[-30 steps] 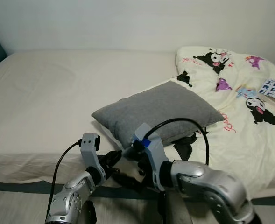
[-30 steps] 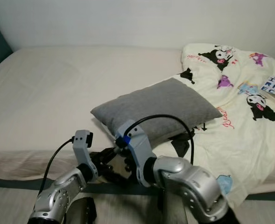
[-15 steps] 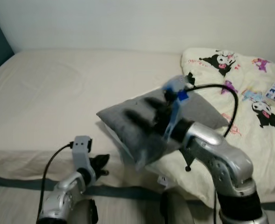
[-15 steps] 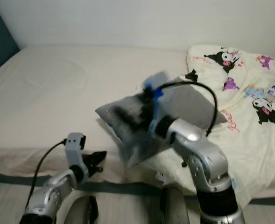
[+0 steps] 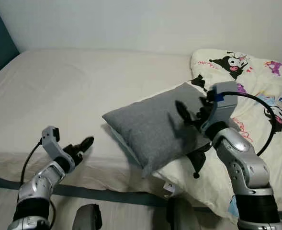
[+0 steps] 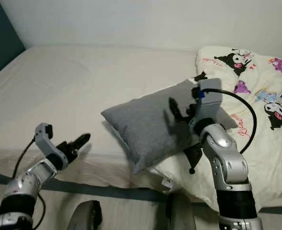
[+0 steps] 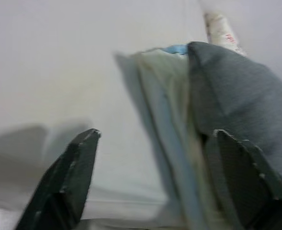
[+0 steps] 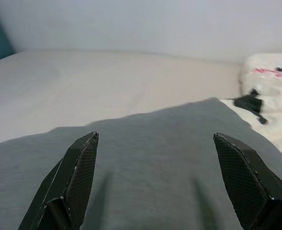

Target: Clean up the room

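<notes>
The soft grey fabric pillow [image 5: 152,124] lies on the cream-sheeted bed [image 5: 73,91], overlapping the cartoon-print quilt [image 5: 255,96]. My right gripper [image 5: 188,112] hovers above it, jaws spread. My left gripper [image 5: 83,144] hangs at the bed edge, jaws spread.

Both arms are jointed silver metal with rounded, glossy shells. The right arm [image 5: 241,163] carries a pale grey camera block at its wrist with a small blue tag on top; a black cable loops out from that block in a wide arc and runs back to the forearm. The right pincer [image 5: 191,114] has long black fingers. The left arm [image 5: 38,184] is slimmer, with a boxy grey wrist camera and a thin black cable trailing behind. The left pincer [image 5: 82,145] has matt black, faceted fingers [image 7: 66,179].
</notes>
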`<state>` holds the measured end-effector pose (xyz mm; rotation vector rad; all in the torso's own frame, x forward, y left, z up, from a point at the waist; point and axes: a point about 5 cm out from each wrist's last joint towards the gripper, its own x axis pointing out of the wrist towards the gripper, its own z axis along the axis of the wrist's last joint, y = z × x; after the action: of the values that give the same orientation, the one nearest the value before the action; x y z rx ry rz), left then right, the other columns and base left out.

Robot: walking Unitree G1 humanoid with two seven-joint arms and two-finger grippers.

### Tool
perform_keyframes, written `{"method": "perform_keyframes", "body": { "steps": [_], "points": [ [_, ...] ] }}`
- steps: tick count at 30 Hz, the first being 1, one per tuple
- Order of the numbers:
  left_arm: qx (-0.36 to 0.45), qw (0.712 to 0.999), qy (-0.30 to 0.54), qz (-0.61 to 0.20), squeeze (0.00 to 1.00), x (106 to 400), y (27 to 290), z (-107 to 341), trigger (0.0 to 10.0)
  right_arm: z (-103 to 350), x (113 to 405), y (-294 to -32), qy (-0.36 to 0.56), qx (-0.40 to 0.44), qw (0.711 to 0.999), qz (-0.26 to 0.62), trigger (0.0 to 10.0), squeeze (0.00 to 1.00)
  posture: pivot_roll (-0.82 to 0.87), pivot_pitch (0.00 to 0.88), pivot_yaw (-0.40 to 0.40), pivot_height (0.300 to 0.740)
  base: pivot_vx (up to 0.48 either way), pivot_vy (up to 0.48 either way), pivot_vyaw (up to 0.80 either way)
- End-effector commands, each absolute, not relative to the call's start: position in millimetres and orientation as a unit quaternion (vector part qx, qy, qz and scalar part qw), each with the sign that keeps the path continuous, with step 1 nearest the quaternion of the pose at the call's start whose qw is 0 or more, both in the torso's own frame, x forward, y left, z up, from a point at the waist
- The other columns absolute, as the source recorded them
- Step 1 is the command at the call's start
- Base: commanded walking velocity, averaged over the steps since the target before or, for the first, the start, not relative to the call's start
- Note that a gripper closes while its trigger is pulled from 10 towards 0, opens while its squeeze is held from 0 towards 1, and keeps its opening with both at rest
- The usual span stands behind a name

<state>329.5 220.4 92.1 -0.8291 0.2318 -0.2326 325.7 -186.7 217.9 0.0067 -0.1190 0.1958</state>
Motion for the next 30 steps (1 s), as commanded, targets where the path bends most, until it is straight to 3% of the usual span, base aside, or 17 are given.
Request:
{"method": "perform_keyframes", "body": {
  "steps": [1, 3, 6, 10, 13, 18, 25, 30],
  "points": [
    [-0.431, 0.886, 0.127, -0.115, 1.0, 324.7, 219.3, 82.6, 10.0, 213.5, 324.4, -190.4, -0.06, 0.0, 0.994, 0.089, 10.0, 0.0, 0.04, 0.172, -0.008, 0.578, 0.0, 0.0, 0.0],
    [-0.447, 0.875, 0.132, -0.132, 1.0, 323.8, 213.5, 81.5, 10.0, 211.0, 323.2, -192.4, -0.059, -0.01, 0.994, 0.087, 10.0, 0.0, 0.03, 0.176, 0.002, 0.578, 0.0, 0.0, 0.0],
    [-0.47, 0.846, 0.155, -0.197, 1.0, 317.9, 184.7, 76.7, 10.0, 201.9, 319.6, -205.1, -0.054, -0.027, 0.996, 0.067, 10.0, 0.0, 0.03, 0.184, 0.005, 0.578, 0.0, 0.0, 0.0],
    [-0.433, 0.85, 0.183, -0.24, 1.0, 311.6, 159.5, 67.7, 10.0, 199.0, 318.2, -216.8, -0.058, -0.022, 0.997, 0.043, 10.0, 0.0, 0.02, 0.187, 0.004, 0.578, 0.0, 0.0, 0.0],
    [-0.431, 0.849, 0.185, -0.244, 1.0, 310.9, 154.4, 66.0, 10.0, 199.1, 318.2, -218.4, -0.058, -0.022, 0.997, 0.04, 10.0, 0.0, 0.02, 0.191, 0.004, 0.578, 0.0, 0.0, 0.0],
    [-0.501, 0.814, 0.15, -0.253, 1.0, 320.8, 138.4, 76.4, 10.0, 198.0, 320.2, -219.0, -0.064, -0.019, 0.997, 0.041, 10.0, 0.0, 0.02, 0.194, 0.001, 0.578, 0.0, 0.0, 0.0],
    [-0.558, 0.78, 0.114, -0.26, 1.0, 327.1, 138.4, 89.9, 10.0, 195.2, 321.1, -213.9, -0.064, -0.018, 0.997, 0.05, 10.0, 0.0, 0.02, 0.194, 0.003, 0.578, 0.0, 0.0, 0.0],
    [-0.55, 0.777, 0.108, -0.285, 1.0, 326.0, 137.7, 96.6, 10.0, 193.7, 321.1, -213.0, -0.065, -0.02, 0.996, 0.052, 10.0, 0.0, 0.02, 0.196, 0.004, 0.578, 0.0, 0.0, 0.0]
  ]
}}
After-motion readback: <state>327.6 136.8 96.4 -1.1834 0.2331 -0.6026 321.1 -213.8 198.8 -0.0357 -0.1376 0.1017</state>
